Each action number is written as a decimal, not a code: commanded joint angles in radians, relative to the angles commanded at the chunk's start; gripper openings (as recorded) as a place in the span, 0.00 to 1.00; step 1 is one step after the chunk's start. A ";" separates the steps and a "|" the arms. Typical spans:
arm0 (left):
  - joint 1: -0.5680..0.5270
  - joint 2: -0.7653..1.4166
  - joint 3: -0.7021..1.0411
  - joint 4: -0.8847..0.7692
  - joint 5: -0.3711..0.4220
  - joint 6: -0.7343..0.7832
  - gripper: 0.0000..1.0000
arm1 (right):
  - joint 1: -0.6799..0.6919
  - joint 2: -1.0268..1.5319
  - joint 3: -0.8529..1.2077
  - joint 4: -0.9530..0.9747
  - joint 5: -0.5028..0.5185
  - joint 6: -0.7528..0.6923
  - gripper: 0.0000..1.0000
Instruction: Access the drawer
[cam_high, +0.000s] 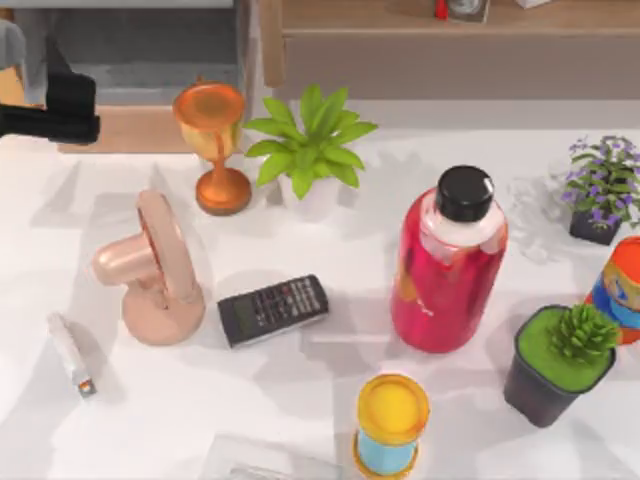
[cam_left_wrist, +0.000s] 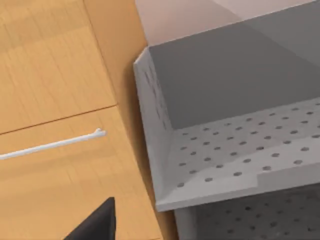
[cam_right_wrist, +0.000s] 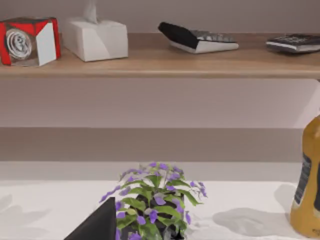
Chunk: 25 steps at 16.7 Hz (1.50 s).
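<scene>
Your left tool (cam_high: 60, 115) hovers at the drawer (cam_high: 140, 128), which stands shut; its finger state I cannot tell.

The drawer (cam_high: 140, 60) runs off the top view's upper edge, and the left arm covers part of its tan front. Of the left pincer (cam_high: 60, 110), the wrist view catches one dark fingertip (cam_left_wrist: 97, 222), so its spread cannot be judged. A clear container (cam_high: 265, 462) is cut by the lower edge.
</scene>
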 joint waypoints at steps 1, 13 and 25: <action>0.061 0.080 0.042 0.038 0.048 0.086 1.00 | 0.000 0.000 0.000 0.000 0.000 0.000 1.00; 0.613 1.064 0.516 0.479 0.666 1.158 1.00 | 0.000 0.000 0.000 0.000 0.000 0.000 1.00; 0.652 1.204 0.614 0.530 0.763 1.272 1.00 | 0.000 0.000 0.000 0.000 0.000 0.000 1.00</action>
